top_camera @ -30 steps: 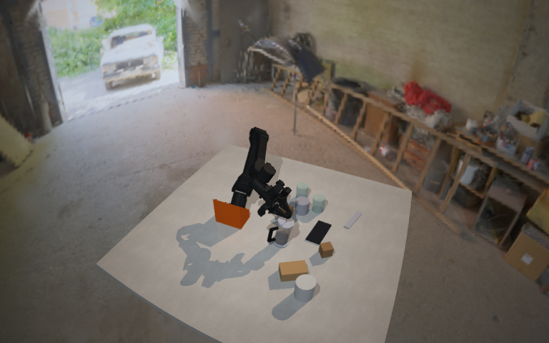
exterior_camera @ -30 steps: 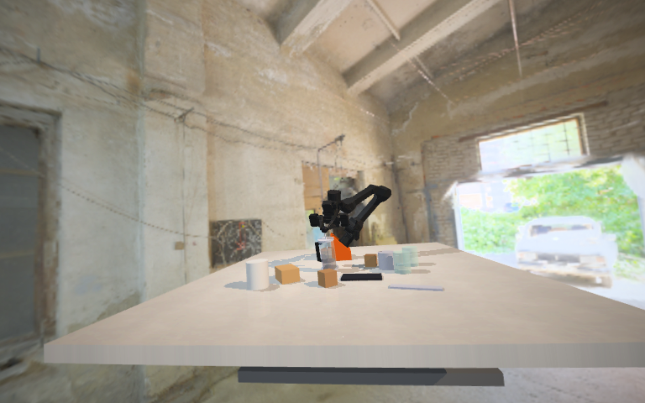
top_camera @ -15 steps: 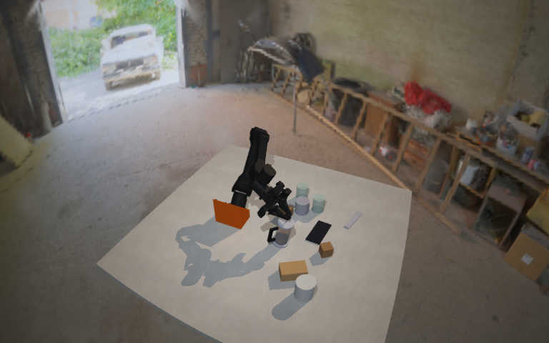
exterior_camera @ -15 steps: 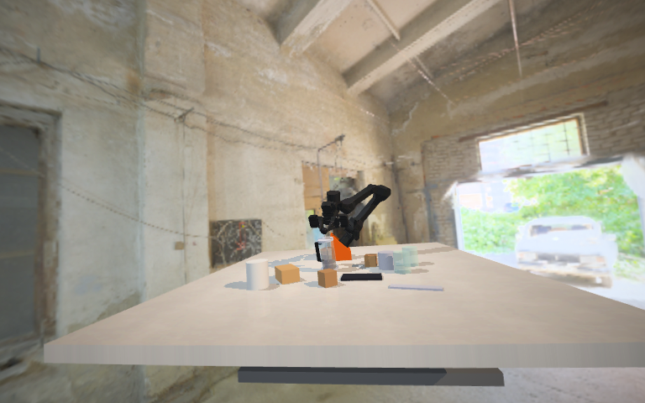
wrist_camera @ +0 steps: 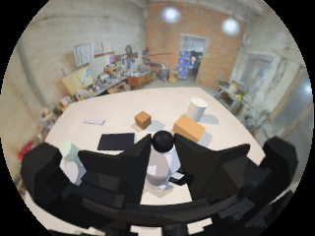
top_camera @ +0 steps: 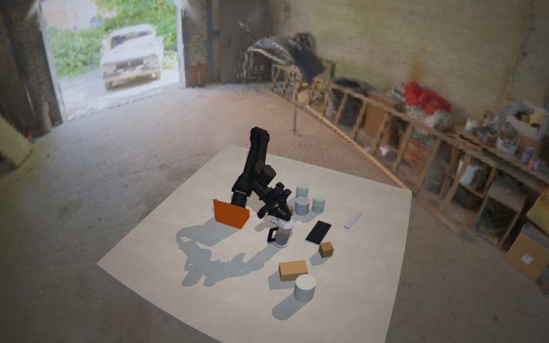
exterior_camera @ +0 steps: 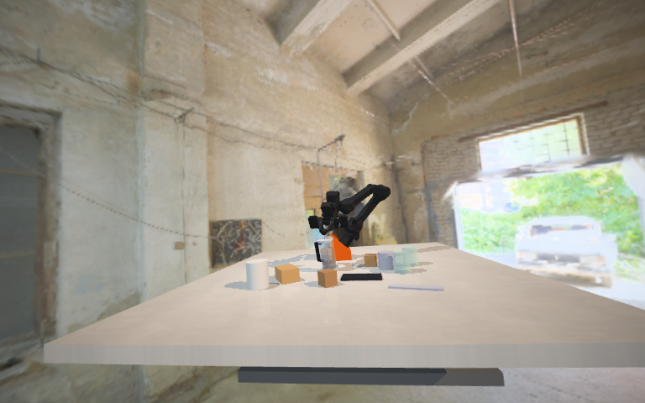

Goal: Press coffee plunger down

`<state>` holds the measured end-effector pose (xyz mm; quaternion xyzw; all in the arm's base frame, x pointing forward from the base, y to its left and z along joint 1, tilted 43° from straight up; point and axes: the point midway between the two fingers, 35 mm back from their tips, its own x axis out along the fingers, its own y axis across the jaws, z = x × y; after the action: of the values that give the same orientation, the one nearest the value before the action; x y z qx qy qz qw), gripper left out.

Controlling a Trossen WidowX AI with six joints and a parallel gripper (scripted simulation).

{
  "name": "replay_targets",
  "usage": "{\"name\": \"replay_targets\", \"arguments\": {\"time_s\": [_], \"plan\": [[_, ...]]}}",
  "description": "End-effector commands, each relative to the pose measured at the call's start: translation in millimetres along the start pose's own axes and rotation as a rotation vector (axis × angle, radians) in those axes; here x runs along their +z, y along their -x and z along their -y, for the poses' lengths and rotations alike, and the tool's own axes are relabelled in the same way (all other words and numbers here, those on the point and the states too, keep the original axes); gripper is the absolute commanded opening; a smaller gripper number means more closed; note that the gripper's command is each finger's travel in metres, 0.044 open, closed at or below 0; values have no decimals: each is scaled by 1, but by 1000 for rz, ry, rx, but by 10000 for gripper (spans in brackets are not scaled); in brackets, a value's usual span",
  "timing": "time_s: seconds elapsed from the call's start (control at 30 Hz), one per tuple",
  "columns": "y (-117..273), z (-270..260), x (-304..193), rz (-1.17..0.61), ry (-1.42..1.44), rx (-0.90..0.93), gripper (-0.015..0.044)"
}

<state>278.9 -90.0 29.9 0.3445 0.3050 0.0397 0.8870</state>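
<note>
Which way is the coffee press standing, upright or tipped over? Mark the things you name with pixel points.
Upright: the coffee press (top_camera: 282, 234) (exterior_camera: 327, 255) (wrist_camera: 158, 169) has its base on the table (top_camera: 356, 283) (exterior_camera: 332, 318) (wrist_camera: 113, 108), walls rising vertically.

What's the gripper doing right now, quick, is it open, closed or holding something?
Gripper: closed on the round black plunger knob, above the clear cylindrical coffee press.

Plunger rod's depth in the press (top_camera: 284, 232) (exterior_camera: 327, 256) (wrist_camera: 158, 169) unclear: top view too small, gripper (top_camera: 288, 219) (exterior_camera: 325, 232) (wrist_camera: 161, 137) hides pt. of lid in wrist cam.
</note>
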Motion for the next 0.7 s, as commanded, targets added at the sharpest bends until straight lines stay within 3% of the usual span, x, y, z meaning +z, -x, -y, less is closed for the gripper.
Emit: {"name": "replay_targets", "arguments": {"time_s": [0.0, 0.67], "plan": [[-3, 0, -6, -23, -24, 12, 119], [-2, 1, 0, -6, -6, 4, 119]]}}
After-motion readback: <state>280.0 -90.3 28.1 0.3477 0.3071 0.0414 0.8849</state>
